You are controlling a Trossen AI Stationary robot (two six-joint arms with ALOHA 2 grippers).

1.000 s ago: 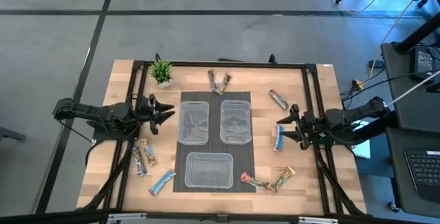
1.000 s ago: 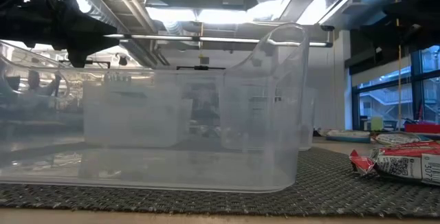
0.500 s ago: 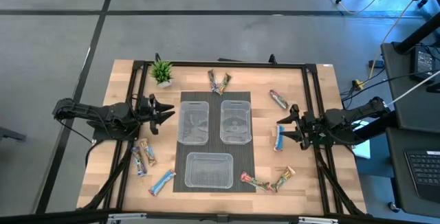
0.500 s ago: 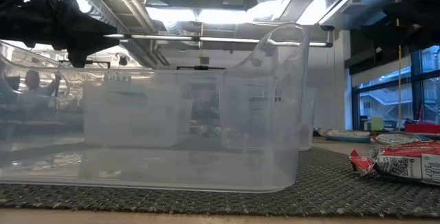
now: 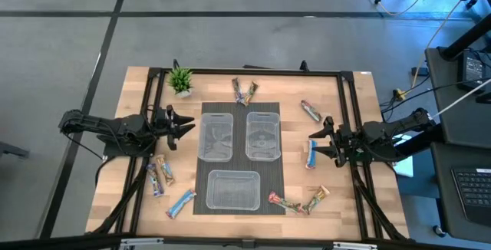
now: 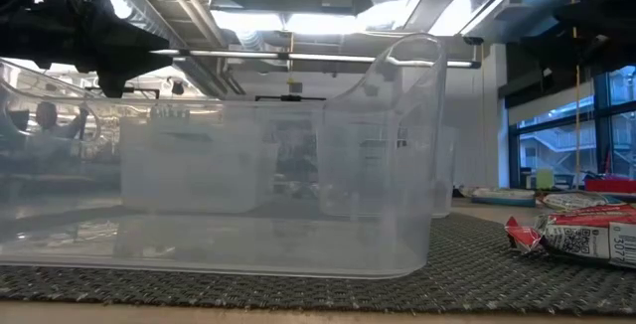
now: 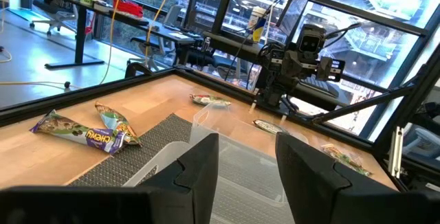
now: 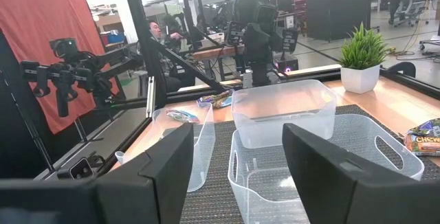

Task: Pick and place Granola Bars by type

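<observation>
Wrapped granola bars lie flat around the table: a brown-tan pair (image 5: 245, 91) at the far edge, a red one (image 5: 311, 110) far right, a blue-white one (image 5: 311, 153) under my right gripper's tips, a red (image 5: 282, 202) and a tan one (image 5: 316, 199) near right, two (image 5: 159, 176) near left and a blue-white one (image 5: 180, 202) beside them. My left gripper (image 5: 187, 125) hovers open at the table's left, pointing at the bins; its fingers (image 7: 196, 172) hold nothing. My right gripper (image 5: 313, 144) hovers open at the right side, fingers (image 8: 165, 162) apart.
Three clear plastic bins sit on a dark mat (image 5: 201, 204) at the table's middle: two side by side (image 5: 216, 136) (image 5: 263, 135) and one nearer (image 5: 233, 189). A small green potted plant (image 5: 180, 80) stands at the far left. A person (image 8: 157, 35) sits beyond the table's left side.
</observation>
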